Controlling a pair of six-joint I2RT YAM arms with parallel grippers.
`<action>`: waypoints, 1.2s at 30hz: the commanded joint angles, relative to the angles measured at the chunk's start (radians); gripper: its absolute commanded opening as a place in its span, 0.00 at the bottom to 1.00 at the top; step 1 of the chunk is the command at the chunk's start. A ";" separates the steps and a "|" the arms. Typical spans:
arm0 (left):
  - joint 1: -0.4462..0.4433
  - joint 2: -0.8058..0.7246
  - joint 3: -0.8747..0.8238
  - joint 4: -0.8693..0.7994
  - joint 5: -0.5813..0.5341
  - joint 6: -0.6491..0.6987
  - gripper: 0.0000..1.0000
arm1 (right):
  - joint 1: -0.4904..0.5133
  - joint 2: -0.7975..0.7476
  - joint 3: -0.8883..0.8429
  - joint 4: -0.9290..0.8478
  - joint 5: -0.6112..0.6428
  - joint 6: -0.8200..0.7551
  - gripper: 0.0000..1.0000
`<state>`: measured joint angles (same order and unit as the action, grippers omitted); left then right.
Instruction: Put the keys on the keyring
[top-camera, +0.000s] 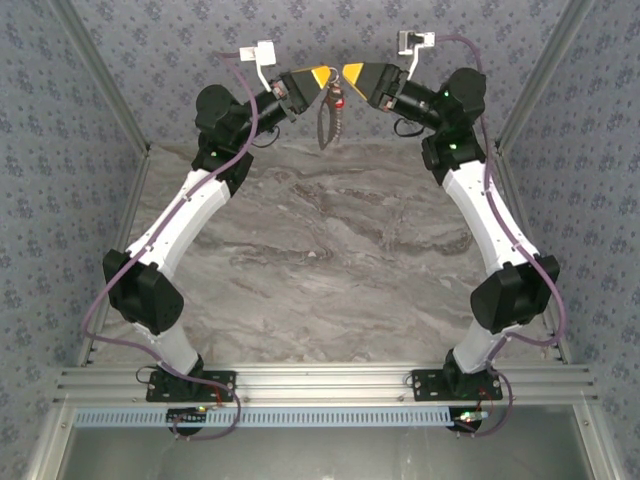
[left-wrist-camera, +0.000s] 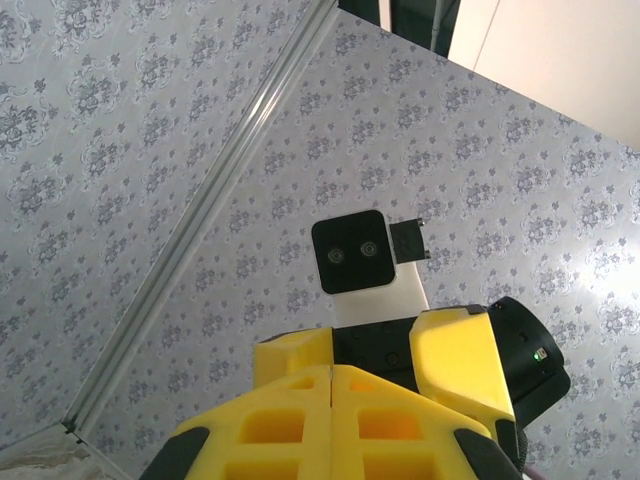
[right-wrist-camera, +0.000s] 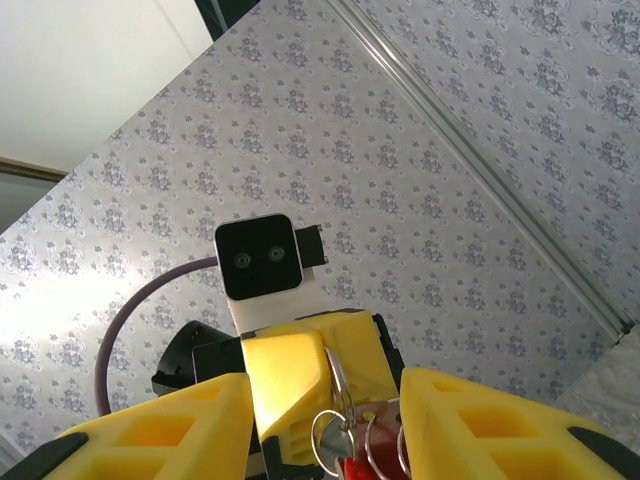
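Both arms are raised, and their grippers meet tip to tip high over the far end of the table. My left gripper (top-camera: 320, 77) (left-wrist-camera: 332, 372) is shut, its yellow pads pressed together on the top of the thin grey keyring (top-camera: 326, 125) (right-wrist-camera: 340, 375). The keyring hangs straight down from it. A small red part dangles by a coiled cord just below the pinch. My right gripper (top-camera: 352, 72) (right-wrist-camera: 325, 400) is open. Its fingers (right-wrist-camera: 470, 420) stand partly apart on either side of the keyring. I cannot tell whether they touch the keyring.
The marbled tabletop (top-camera: 320, 260) lies well below the grippers. Patterned walls (top-camera: 100, 60) close in the back and both sides, with metal corner rails (top-camera: 95, 70). An aluminium frame (top-camera: 320, 385) holds the arm bases at the near edge.
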<state>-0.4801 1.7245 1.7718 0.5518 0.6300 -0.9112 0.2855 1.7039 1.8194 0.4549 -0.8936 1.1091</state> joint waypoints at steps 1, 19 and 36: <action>-0.007 -0.004 0.015 0.067 -0.018 -0.011 0.00 | 0.011 0.013 0.051 0.041 -0.009 0.016 0.44; -0.006 -0.005 0.011 0.073 -0.015 -0.014 0.00 | 0.041 0.034 0.084 -0.001 -0.028 0.002 0.01; 0.028 -0.098 0.042 -0.323 0.074 0.286 0.45 | -0.035 -0.054 0.159 -0.735 -0.124 -0.587 0.00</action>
<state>-0.4599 1.6871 1.7725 0.3450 0.6575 -0.7540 0.2508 1.7058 1.8980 -0.0143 -0.9836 0.7864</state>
